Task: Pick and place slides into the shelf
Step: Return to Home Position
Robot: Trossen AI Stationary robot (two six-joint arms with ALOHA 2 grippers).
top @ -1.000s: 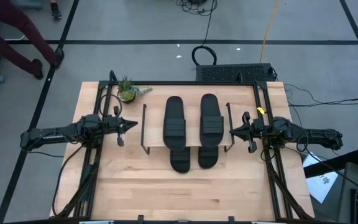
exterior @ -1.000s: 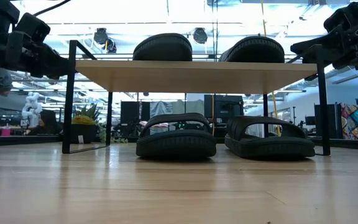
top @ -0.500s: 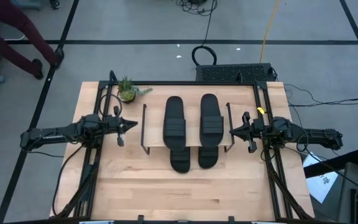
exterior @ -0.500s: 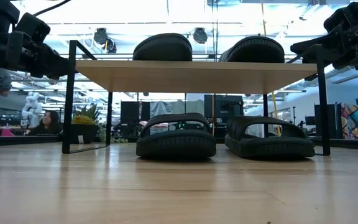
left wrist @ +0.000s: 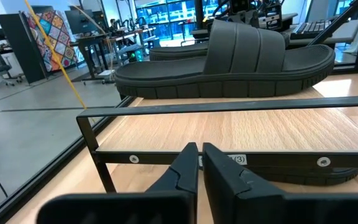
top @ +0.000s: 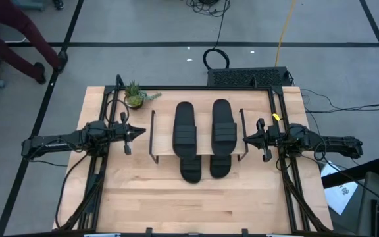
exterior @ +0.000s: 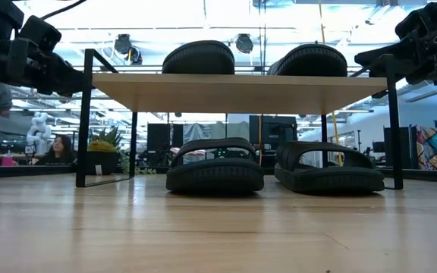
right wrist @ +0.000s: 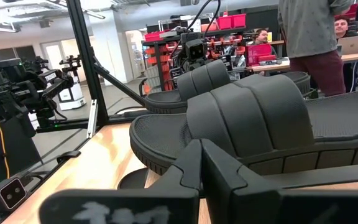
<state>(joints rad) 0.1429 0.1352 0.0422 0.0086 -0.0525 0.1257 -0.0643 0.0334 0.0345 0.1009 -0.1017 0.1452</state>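
Sandals all look parked. High view: the low shelf with a light wooden plank top and thin black wire legs (top: 202, 141) sits right between the two sets of jaws. The left gripper (top: 135, 133) is just off one end and the right gripper (top: 249, 138) just off the other, neither touching it. Two of the four black wide-strap slide sandals (top: 184, 128) lie side by side on the plank, and the other two poke out from underneath. Nothing has budged from a second ago, arms included, so they look settled rather than travelling.

Low view: one pair on the plank, one pair on the tabletop below it, both grippers hanging at about plank height off the ends.

Left wrist view: jaws pressed together, holding nothing, shelf end straight ahead with a top sandal just beyond.

Right wrist view: jaws also pressed together and empty, a top sandal right in front.

Job looks finished, with nothing left to pick.
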